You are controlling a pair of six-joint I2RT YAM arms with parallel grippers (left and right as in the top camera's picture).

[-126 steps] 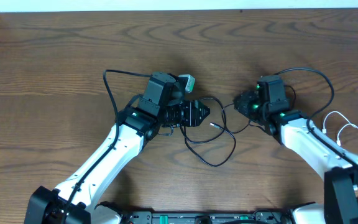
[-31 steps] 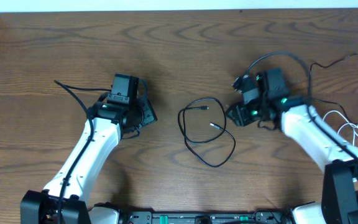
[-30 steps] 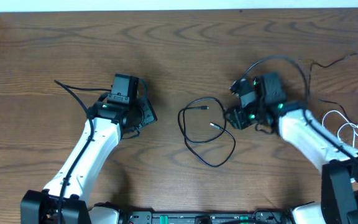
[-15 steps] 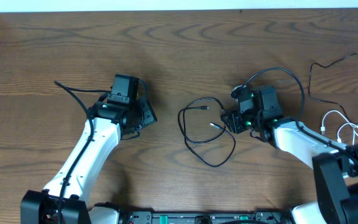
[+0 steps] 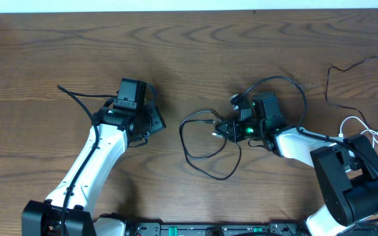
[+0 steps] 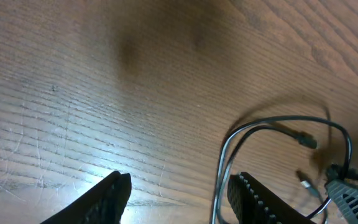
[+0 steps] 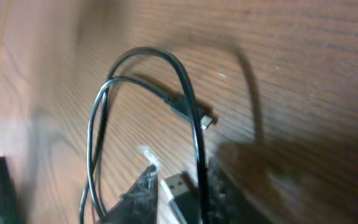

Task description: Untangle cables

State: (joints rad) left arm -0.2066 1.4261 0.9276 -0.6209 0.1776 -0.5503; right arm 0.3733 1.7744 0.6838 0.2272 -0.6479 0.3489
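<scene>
The black cable (image 5: pixel 184 141) lies in a loose loop on the wooden table between the two arms. My right gripper (image 5: pixel 220 129) is at the loop's right side. In the right wrist view its fingers (image 7: pixel 143 198) are closed in on one strand of the black cable (image 7: pixel 185 81), with a plug end (image 7: pixel 180 185) between them too. The other plug (image 7: pixel 207 120) lies free ahead. My left gripper (image 5: pixel 157 122) stands open and empty, a little left of the loop. The cable (image 6: pixel 272 122) lies just ahead of its right finger (image 6: pixel 260 200). The white cable (image 5: pixel 358 120) lies apart at the right edge.
Another thin black cord (image 5: pixel 346 65) curls at the far right of the table. The right arm's own thicker cord (image 5: pixel 287 80) arches above its wrist. The table's back edge (image 5: pixel 189 11) runs along the top.
My right gripper has moved left onto the black cable and closed its fingers. The loop has shifted and bulged to the left. The left arm has moved left.
</scene>
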